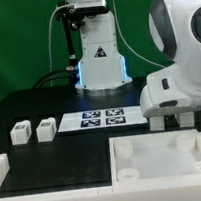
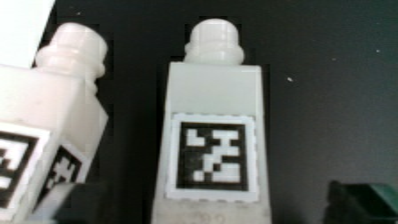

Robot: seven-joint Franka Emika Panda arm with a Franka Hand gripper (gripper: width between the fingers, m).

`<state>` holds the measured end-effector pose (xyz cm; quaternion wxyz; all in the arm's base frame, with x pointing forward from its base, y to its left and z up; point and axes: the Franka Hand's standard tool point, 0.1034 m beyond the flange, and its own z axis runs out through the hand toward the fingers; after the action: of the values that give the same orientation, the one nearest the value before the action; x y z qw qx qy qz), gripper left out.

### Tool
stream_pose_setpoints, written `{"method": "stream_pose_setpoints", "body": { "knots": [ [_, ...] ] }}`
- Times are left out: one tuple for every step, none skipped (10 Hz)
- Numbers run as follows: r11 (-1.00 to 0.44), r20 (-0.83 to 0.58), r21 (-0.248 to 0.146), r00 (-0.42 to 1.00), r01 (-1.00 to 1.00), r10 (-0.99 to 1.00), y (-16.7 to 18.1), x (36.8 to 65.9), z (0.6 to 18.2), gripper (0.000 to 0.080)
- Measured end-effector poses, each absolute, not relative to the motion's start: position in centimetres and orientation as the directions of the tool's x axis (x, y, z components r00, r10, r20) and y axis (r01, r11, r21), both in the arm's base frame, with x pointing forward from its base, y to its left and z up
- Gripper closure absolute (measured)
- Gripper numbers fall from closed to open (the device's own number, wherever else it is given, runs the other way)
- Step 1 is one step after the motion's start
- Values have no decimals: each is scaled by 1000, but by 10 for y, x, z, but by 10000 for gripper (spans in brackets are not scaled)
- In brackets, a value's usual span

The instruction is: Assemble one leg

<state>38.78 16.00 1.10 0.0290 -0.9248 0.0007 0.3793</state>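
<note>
In the wrist view a leg, a stubby white piece with a square marker tag and a round peg at one end, lies between my fingers. A second leg lies close beside it. My gripper is open and straddles the middle leg; one dark finger stands clear of its side. In the exterior view my gripper is low over the table on the right, with these two legs partly hidden under the hand. Two more legs lie at the left.
The marker board lies mid-table. The large white square part with round corner sockets lies at the front right. A white rail runs along the front left. The arm's base stands at the back.
</note>
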Motion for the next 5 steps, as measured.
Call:
{"method": "stream_pose_setpoints", "body": {
  "knots": [
    [-998, -702, -53, 712, -23, 21, 160, 388, 11, 386],
    [-998, -702, -53, 712, -23, 21, 160, 388, 11, 386],
    [-998, -702, -53, 712, -23, 21, 160, 388, 11, 509],
    [-998, -702, -53, 712, -23, 21, 160, 388, 11, 509],
    [-998, -702, -53, 712, -23, 21, 160, 388, 11, 509]
  ]
}}
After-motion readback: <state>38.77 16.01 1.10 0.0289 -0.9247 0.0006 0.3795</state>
